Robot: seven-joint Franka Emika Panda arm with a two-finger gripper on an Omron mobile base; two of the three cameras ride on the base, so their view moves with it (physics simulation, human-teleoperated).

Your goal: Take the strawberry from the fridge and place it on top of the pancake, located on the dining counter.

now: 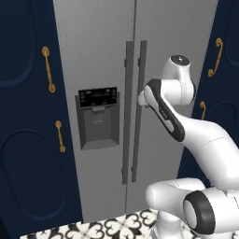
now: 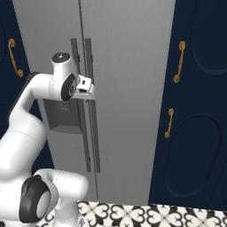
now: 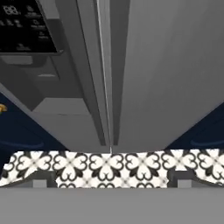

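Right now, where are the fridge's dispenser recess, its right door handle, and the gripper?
dispenser recess (image 1: pixel 98 119), left base view, on the grey cavity under the black panel.
right door handle (image 1: pixel 139 112), left base view, on the bar's middle stretch.
gripper (image 2: pixel 91 90), right base view, at the open tips by the handles.

Matt brushed-metal fridge (image 1: pixel 102 46) doors

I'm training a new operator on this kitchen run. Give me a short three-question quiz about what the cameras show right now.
1. True or false: both doors of the fridge are shut.
2. The gripper is nearest which part? A) the door handles B) the dispenser C) the floor
3. Fill in: the gripper's jaws are ___.

Key: 1 true. 2 A. 3 open, holding nothing.
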